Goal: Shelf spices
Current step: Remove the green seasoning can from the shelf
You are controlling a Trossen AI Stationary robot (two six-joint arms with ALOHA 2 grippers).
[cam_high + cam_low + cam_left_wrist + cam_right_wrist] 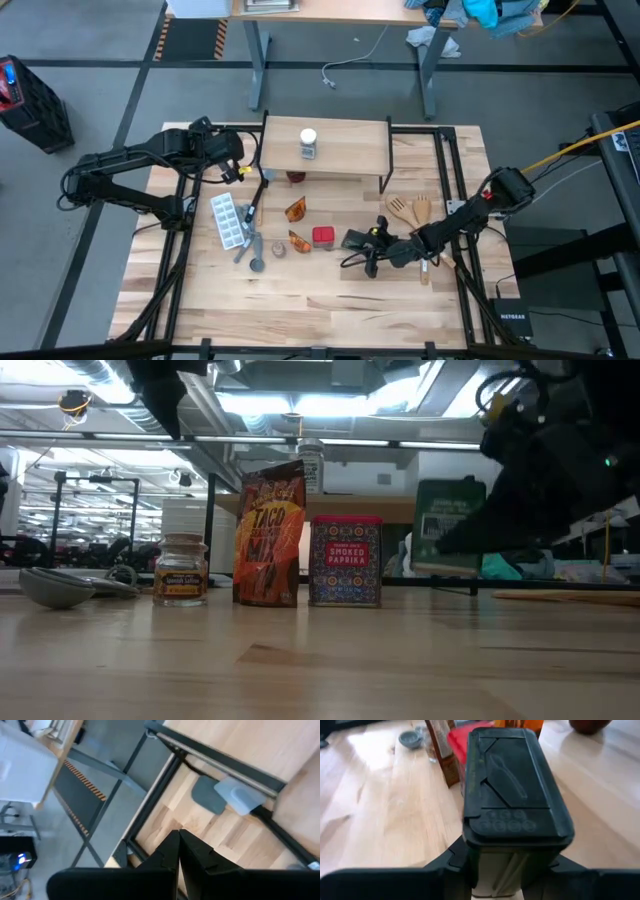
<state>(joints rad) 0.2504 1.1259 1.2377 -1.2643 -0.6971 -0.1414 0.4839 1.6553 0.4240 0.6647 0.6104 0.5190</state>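
The shelf (340,140) stands at the table's far middle, with a white-capped jar (308,143) upright on its board. On the table stand a red-topped paprika box (345,560), an orange taco-mix packet (268,535) and a small brown-capped jar (181,570). A second orange packet (296,210) lies nearer the shelf. My right gripper (364,241) is shut on the dark grey square tin (512,785), just right of the red-topped box. My left gripper (179,847) is shut and hangs over the table's far left, beside the shelf's left end. My right gripper pinches the dark tin between its two fingers, by the opposite side walls of its body (470,865) below the lid. The fingers come slanting down from the table's right. The tin (448,525) stays upright, lifted clear of the table.
A pale grey tray (228,220) and a grey measuring spoon (256,262) lie left of the spices. Two wooden spatulas (410,210) lie right of the shelf's front leg. A brown round thing (296,177) sits under the shelf's near edge. Black frame rails (445,180) border the table.
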